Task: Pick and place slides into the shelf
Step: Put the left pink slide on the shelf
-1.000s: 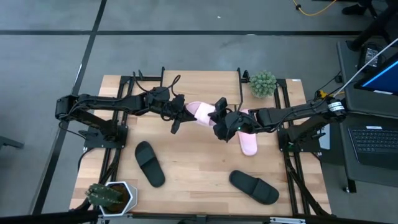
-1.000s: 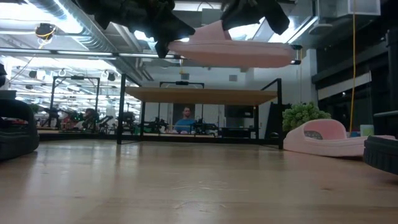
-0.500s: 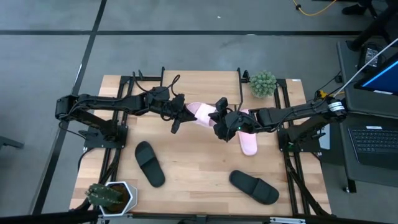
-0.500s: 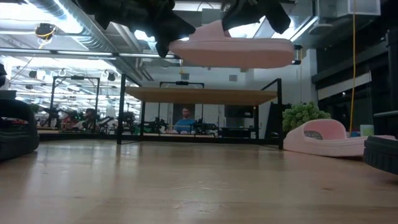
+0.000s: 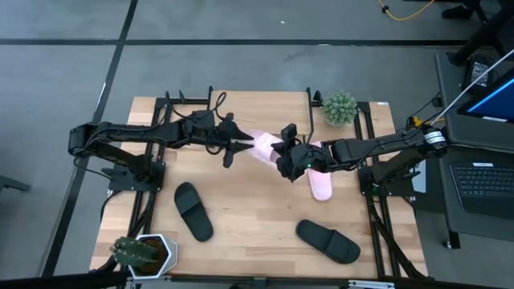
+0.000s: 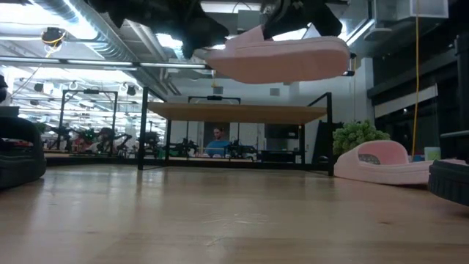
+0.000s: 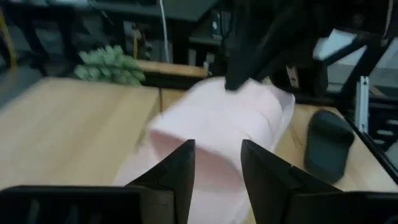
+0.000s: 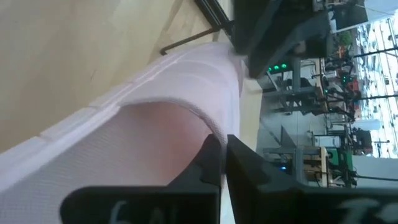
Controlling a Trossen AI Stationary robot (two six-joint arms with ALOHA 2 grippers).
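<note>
Let go by the left gripper (image 5: 238, 147) since a second ago — fingers (image 7: 180, 177) now spread apart, pulled back just beside the raised pink slide (image 5: 263, 147), which has tipped slightly in the low view (image 6: 282, 59). Pinched at the strap by the right gripper (image 5: 284, 157), fingers (image 8: 214, 163) pressed together on it, held in the air above mid-table. Lying on the table (image 5: 249, 217): second pink slide (image 5: 320, 185) near the right arm, black slide (image 5: 193, 210) front left, another black slide (image 5: 328, 241) front right. Behind, at the table's far edge — the shelf (image 6: 236, 112), with nothing on its top board.
</note>
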